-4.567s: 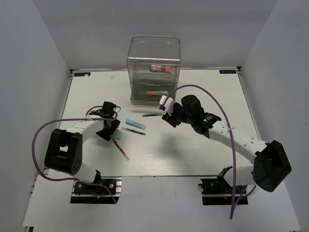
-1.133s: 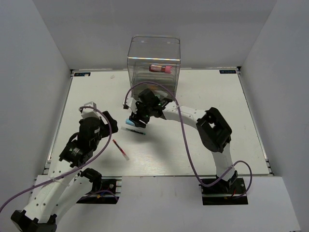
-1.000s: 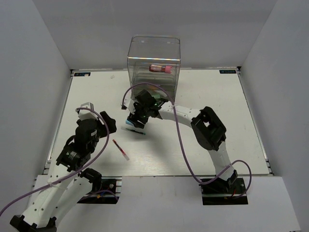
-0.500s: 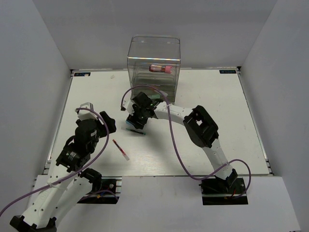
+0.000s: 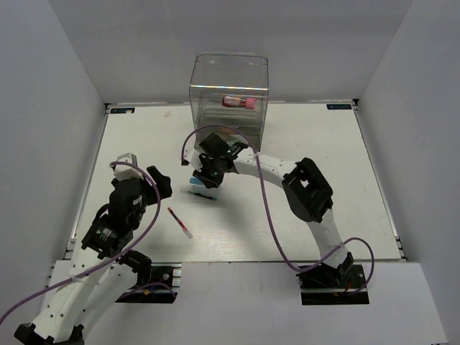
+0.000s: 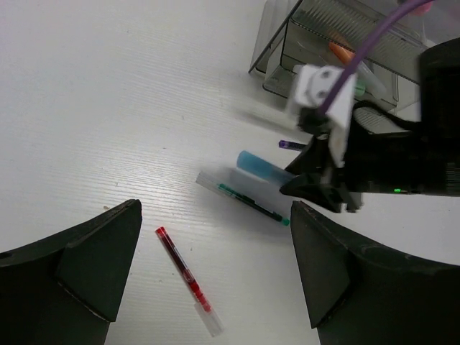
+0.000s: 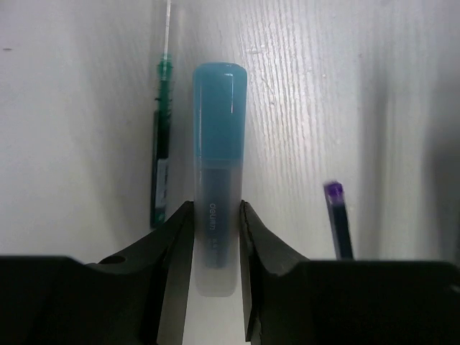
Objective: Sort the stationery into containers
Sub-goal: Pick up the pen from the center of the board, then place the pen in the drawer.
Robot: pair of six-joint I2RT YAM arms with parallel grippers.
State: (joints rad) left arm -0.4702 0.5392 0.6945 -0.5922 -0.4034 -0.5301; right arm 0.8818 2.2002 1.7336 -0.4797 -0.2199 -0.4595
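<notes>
On the desk, pinches light blue marker (image 7: 218, 129) with right hand (image 7: 215, 210), holds left hand (image 6: 215, 262) spread; has pink tube (image 5: 239, 102) in drawer box (image 5: 228, 75), leaves red-white pen (image 5: 180, 222), green pen (image 6: 251, 203) unsorted.

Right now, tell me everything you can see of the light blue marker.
The light blue marker is a stubby tube: glossy blue cap, frosted grey barrel with small print, plastic by the look. It lies flat on the white table, not lifted. The right gripper pinches its barrel from both sides. A thin green pen lies parallel beside it, with a narrow gap.
</notes>
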